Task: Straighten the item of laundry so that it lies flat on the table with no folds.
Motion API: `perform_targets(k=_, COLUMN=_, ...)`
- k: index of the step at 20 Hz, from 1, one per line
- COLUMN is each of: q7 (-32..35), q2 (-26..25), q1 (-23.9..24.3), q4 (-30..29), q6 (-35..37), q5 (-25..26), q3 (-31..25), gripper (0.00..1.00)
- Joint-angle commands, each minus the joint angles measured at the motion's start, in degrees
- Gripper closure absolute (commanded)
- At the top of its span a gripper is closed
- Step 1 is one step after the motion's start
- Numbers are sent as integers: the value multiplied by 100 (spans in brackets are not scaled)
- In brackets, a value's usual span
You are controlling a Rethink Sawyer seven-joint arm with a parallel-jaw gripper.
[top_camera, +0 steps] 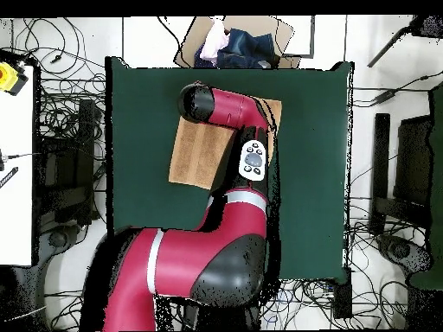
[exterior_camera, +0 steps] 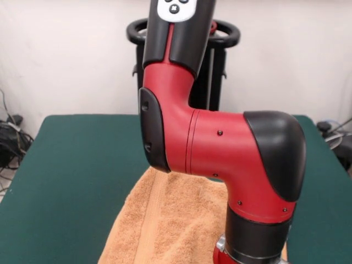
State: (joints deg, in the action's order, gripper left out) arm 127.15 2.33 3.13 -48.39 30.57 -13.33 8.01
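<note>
Light orange-tan terry-cloth towel [exterior_camera: 165,225] lay on dark green felt counter [exterior_camera: 71,181], toward cam-side edge in front view, mostly flat, woven band visible. Red/black arm [top_camera: 229,112] was over it. Gripper hidden below frame, can't tell its state.

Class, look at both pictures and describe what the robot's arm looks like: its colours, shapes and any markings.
The arm is built of thick rounded segments in glossy red with black caps and collars at the joints. Small dark screws dot the red shell. A light grey button panel sits on a black segment, and a pale band rings the arm nearer the base. At the wrist, a silver ring shows below a black collar. The claw itself is hidden.
</note>
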Motion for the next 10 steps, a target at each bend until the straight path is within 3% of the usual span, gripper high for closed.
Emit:
perform_targets(k=1, q7=1170, q2=-202, q1=4, q4=-863, q6=-231, q5=-119, q3=-243, gripper=100)
perform_targets(k=5, q7=1085, q2=-231, q1=75, q4=-850, q6=-469, q5=-290, q3=-686, gripper=100)
perform_targets(k=8, q7=1278, q2=-331, q1=-76, q4=-621, q6=-353, q5=-420, q3=-533, gripper=100)
perform_targets(k=9, q7=1319, q2=-375, q1=-139, q4=-526, q6=-283, q5=-445, q3=-427, gripper=0)
perform_targets(k=10, q7=1349, q2=-390, q1=-160, q4=-500, q6=-255, q5=-457, q3=-390, gripper=0)
